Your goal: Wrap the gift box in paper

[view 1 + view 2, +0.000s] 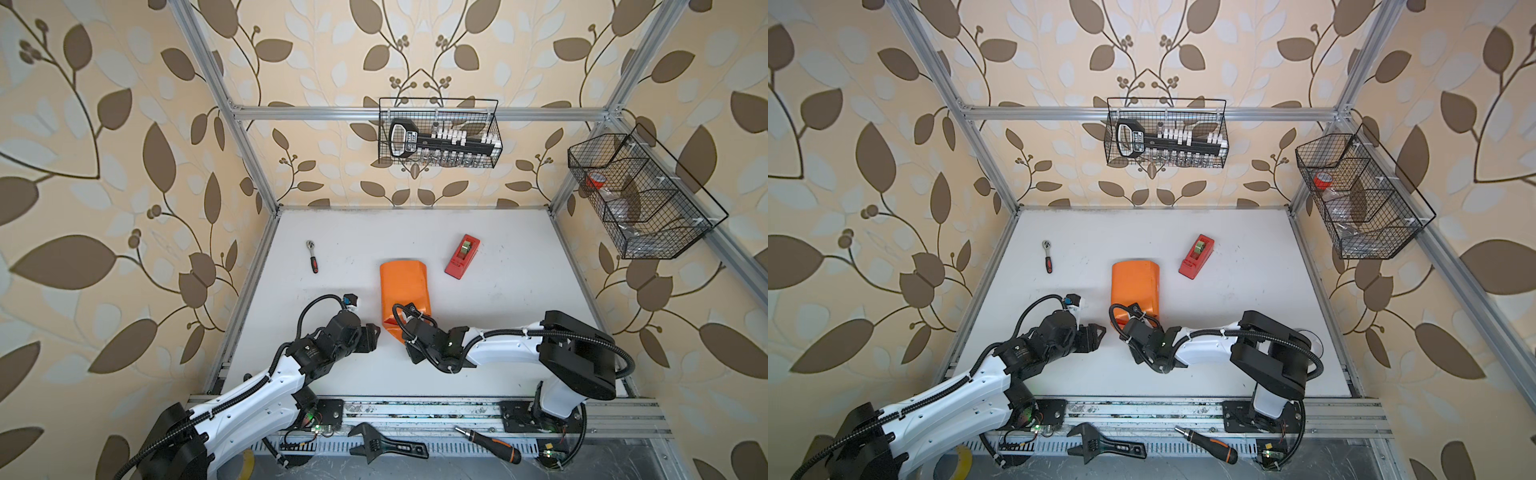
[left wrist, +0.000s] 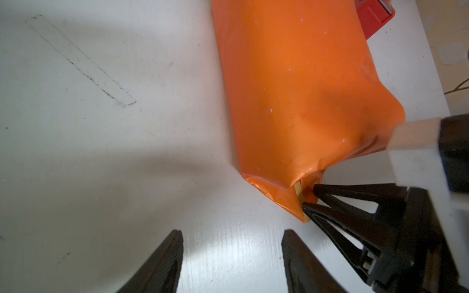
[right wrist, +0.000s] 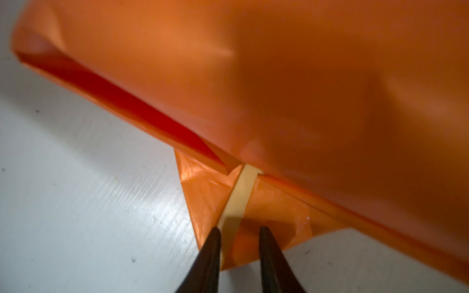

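Observation:
The paper (image 1: 403, 286) (image 1: 1136, 286) lies mid-table, orange side out, folded into a long parcel. The gift box is hidden. At the parcel's near end a folded flap with a pale yellow strip (image 3: 239, 192) sticks out. My right gripper (image 3: 237, 229) (image 2: 308, 197) is at that flap, its jaws a narrow gap apart on either side of the yellow edge, not pinched shut. My left gripper (image 2: 232, 230) (image 1: 372, 336) hovers open over bare table just left of the parcel's near end, holding nothing.
A red tape dispenser (image 1: 462, 256) stands right of the parcel's far end. A small ratchet (image 1: 311, 256) lies at the far left. Wire baskets (image 1: 440, 133) hang on the back and right walls. A wrench (image 1: 386, 446) and a screwdriver (image 1: 488, 444) rest on the front rail.

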Controlling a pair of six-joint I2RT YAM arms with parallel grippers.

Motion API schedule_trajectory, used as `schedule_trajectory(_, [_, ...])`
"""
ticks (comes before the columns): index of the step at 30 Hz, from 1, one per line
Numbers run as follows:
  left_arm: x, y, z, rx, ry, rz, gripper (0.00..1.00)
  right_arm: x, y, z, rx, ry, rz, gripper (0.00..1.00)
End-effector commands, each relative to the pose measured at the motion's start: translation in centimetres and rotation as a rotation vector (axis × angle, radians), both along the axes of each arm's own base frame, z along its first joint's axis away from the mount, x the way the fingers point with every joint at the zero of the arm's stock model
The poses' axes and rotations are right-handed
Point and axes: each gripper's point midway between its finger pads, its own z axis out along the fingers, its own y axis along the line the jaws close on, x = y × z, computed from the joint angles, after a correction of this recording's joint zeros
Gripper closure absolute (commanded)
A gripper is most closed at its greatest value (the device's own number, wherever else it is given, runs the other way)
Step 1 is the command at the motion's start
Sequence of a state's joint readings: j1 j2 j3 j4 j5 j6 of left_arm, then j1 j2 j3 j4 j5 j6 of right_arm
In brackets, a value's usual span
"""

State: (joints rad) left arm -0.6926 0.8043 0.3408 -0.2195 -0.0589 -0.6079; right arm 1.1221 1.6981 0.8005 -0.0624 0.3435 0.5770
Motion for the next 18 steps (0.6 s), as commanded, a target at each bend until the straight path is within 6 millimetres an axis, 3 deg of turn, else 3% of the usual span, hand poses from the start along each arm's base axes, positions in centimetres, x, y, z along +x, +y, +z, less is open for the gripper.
schedule_trajectory(1, [0.6,-0.5,2.0,-0.009,-0.047,-0.024,0.36,0.4,-0.2,0.0,-0.042,-0.030,-0.031,0.75])
schedule_trajectory(9, [0.5,-2.0,2.6,-0.013,-0.081,-0.139,0.38,0.5,0.0,0.3,-0.023,-0.033,-0.046,0.90])
schedule_trajectory(18, [0.2,-4.5,3.3,-0.096,-0.290,-0.312,0.40,0.6,0.3,1.5,0.012,-0.028,-0.040,1.00])
